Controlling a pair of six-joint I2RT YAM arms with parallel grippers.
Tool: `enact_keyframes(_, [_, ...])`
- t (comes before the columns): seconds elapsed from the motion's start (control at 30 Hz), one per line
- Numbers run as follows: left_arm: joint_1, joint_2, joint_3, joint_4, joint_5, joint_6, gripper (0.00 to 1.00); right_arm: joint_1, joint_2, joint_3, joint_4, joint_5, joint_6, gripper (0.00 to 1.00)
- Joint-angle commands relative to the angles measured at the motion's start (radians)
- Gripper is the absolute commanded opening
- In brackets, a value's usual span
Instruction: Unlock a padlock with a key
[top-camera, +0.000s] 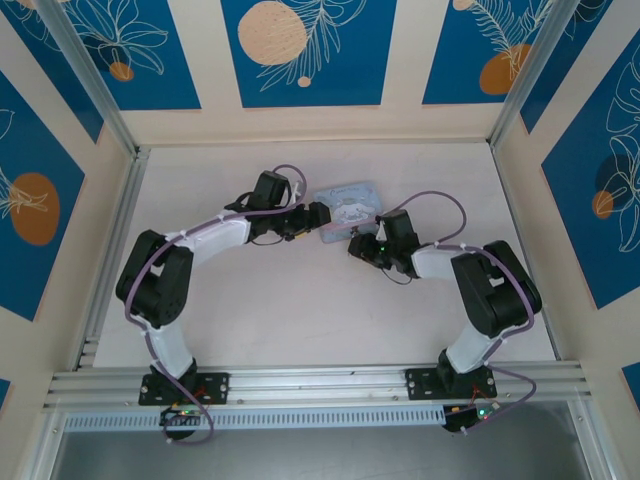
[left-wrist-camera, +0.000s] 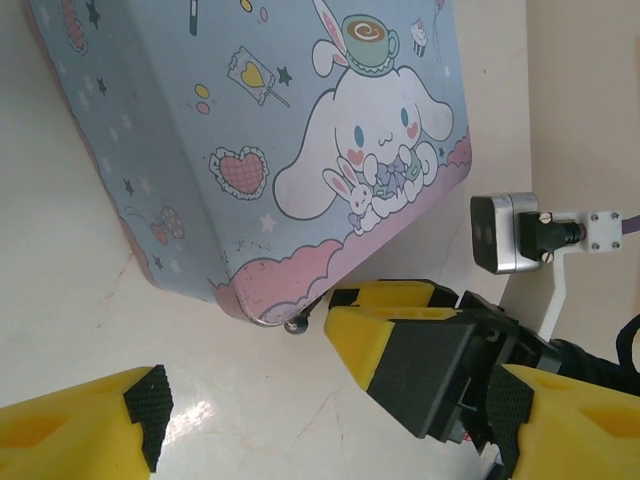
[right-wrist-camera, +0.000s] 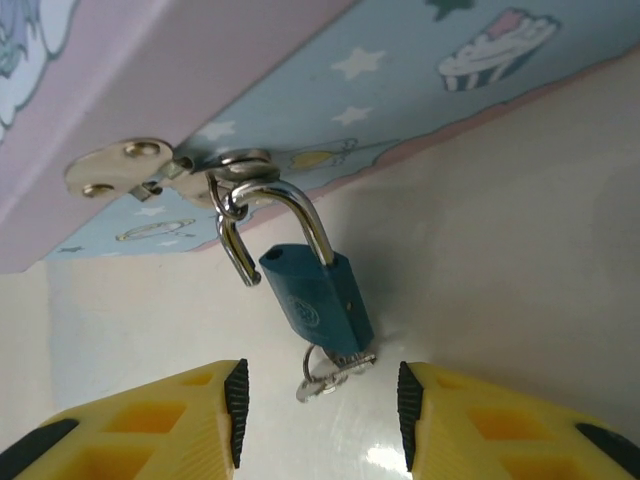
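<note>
Padlock (right-wrist-camera: 318, 300) is where you should look: in the right wrist view its small teal body hangs by a silver shackle (right-wrist-camera: 300, 215) from the ring of the pale metal hasp (right-wrist-camera: 120, 165) on the side of the cartoon-printed tin (right-wrist-camera: 420, 90). You can see the shackle's short leg standing free of the body, its tip just beside the lock's upper corner, while the long leg is seated in the body. The body tilts, with its lower end close to the white table (right-wrist-camera: 520, 250). A small key (right-wrist-camera: 335, 368) sits in the bottom of the lock, and a wire ring hangs from it.

Your right gripper (right-wrist-camera: 320, 420) is directly below the lock. Its two yellow fingers are parted, and the black pads (right-wrist-camera: 236, 405) stand on either side of the key and ring without touching them. Nothing is pinched between them.

Your left gripper (left-wrist-camera: 330, 420) is spread wide and holds nothing. From its wrist view the tin lies ahead of the fingertips, beyond the pads, lid up with the white long-eared character showing. The right arm's yellow and black fingers reach in at the tin's near corner.

From the top camera you can place the tin mid-table toward the back, with one gripper at each side of it
</note>
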Motion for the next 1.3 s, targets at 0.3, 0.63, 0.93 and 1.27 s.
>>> enact_keyframes(0.3, [0.021, 0.028, 0.029, -0.002, 0.011, 0.006, 0.83, 0.033, 0.073, 0.067, -0.022, 0.088, -0.096, 0.45])
enact_keyframes(0.63, [0.023, 0.037, 0.027, 0.011, 0.008, -0.006, 0.83, 0.053, 0.102, 0.073, -0.02, 0.107, -0.107, 0.4])
enact_keyframes(0.93, [0.039, 0.055, 0.051, 0.003, -0.017, -0.01, 0.84, 0.052, 0.098, 0.064, -0.027, 0.121, -0.106, 0.22])
enact_keyframes(1.27, [0.035, 0.118, 0.206, -0.211, -0.228, 0.153, 0.85, 0.022, 0.063, 0.039, -0.028, 0.073, -0.045, 0.0])
